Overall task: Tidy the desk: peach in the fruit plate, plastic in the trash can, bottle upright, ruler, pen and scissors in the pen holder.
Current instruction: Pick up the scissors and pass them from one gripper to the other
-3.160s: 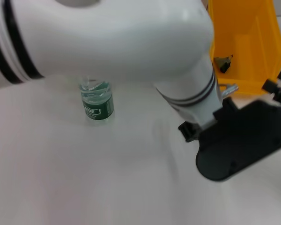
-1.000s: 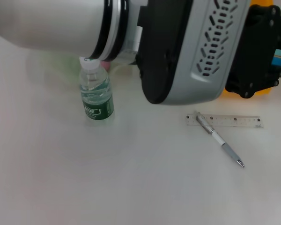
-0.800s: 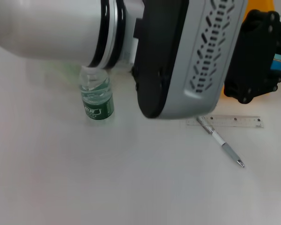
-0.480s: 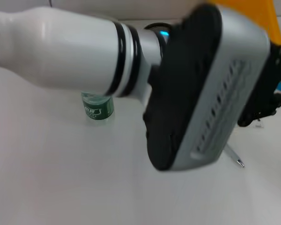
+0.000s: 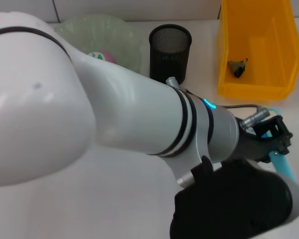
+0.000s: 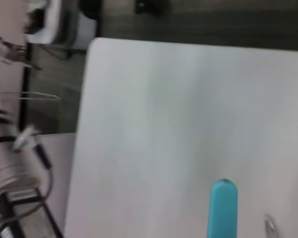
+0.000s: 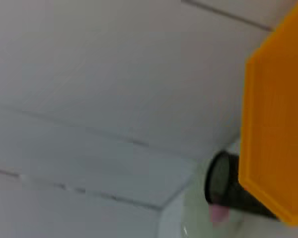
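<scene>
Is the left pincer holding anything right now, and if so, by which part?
Cannot be told. The left arm's pincer shows in the head view. Something blue shows over the bare table, but whether anything is held can't be made out.

You see a white left arm (image 5: 114, 119) with black rings and a cyan light. The trash can (image 5: 259, 50) is orange-yellow, the pen holder (image 5: 170, 52) black mesh, the fruit plate (image 5: 107, 37) pale translucent green, the peach (image 5: 107, 56) pink. The counter (image 5: 139, 199) is white; a teal strip (image 5: 281, 164) shows at right.
</scene>
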Robot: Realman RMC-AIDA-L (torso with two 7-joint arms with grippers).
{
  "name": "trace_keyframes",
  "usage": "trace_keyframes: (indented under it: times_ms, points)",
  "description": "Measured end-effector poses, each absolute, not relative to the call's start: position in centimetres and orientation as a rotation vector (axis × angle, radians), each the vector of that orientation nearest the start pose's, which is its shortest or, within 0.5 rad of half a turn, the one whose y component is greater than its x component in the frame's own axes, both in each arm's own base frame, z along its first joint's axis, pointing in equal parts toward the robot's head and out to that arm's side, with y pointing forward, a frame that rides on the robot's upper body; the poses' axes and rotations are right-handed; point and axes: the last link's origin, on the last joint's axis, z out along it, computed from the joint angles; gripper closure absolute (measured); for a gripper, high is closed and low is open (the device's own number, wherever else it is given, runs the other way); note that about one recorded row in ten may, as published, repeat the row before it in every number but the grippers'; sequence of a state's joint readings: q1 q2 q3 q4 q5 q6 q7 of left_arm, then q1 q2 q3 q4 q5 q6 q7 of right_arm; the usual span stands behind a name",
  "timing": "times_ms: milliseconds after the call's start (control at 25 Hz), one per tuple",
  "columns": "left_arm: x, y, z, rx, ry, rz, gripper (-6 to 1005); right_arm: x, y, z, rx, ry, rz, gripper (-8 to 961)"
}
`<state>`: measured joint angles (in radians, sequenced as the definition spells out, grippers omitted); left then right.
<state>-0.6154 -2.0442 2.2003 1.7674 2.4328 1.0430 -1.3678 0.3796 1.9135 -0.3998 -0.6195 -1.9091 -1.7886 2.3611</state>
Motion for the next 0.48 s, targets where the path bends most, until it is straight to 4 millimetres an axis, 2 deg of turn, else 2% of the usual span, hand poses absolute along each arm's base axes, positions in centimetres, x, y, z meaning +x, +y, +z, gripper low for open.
trace_keyframes:
  times_ms: [40, 200, 480]
  points:
    - [-1.4, 24.4, -10.6, -2.255, 1.939, 0.190, 780, 32.3, 28.8, 10.5, -2.009, 1.962, 1.221, 129]
    - [-1.5, 24.2, -11.0, -2.188, 2.063, 0.329, 781, 30.9, 29.6, 10.4, -2.104, 2.058, 1.013, 129]
    - [-1.7, 25.2, -11.2, -2.143, 2.112, 0.416, 781, 29.7, 30.5, 9.6, -2.163, 2.099, 0.907, 129]
